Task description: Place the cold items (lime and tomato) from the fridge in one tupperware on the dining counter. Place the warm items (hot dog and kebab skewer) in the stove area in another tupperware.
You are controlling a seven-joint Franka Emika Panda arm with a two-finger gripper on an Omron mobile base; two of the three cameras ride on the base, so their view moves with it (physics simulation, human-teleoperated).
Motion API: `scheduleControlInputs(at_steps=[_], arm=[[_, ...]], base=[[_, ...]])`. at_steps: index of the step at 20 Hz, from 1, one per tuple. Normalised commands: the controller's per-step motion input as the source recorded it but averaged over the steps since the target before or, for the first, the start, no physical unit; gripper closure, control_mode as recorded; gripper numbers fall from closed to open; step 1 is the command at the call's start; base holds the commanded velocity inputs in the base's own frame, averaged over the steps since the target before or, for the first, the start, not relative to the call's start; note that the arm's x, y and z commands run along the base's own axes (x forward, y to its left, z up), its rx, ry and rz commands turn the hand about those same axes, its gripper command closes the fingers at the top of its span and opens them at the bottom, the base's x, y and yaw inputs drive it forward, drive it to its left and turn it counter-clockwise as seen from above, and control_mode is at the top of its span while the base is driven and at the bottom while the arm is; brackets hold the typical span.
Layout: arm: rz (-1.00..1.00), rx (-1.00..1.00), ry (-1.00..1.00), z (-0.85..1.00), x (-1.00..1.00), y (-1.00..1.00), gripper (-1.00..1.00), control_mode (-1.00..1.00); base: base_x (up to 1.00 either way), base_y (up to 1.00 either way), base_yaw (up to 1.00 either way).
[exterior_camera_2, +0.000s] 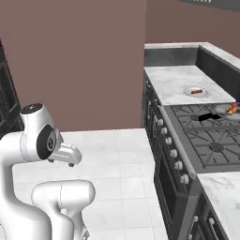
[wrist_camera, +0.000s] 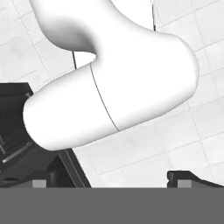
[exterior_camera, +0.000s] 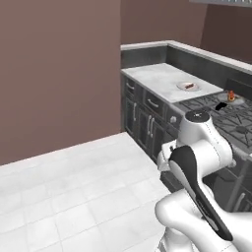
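Here, in the left base view, the plated hot dog (exterior_camera: pixel 188 86) lies at two o'clock; in the right base view it sits at two o'clock, well apart from the arm; in the hand view the gripper (wrist_camera: pixel 109 180) stands open, floorward.

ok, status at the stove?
Gripper open, empty, over floor. Hot dog on counter plate; kebab skewer in pan on stove. Nothing in the way.

Food on plate (exterior_camera_2: pixel 196 92) perhaps hot dog.
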Motion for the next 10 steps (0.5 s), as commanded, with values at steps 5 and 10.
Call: scheduleControlInputs(at_steps=[5, 10], arm=[[0.0, 0.0, 0.0, 0.0, 0.0, 0.0, -1.0, 1.0], [0.0, 0.0, 0.0, 0.0, 0.0, 0.0, -1.0, 1.0]], base=[[0.62, 0.59, -0.6], [0.58, 0.69, -0.6]])
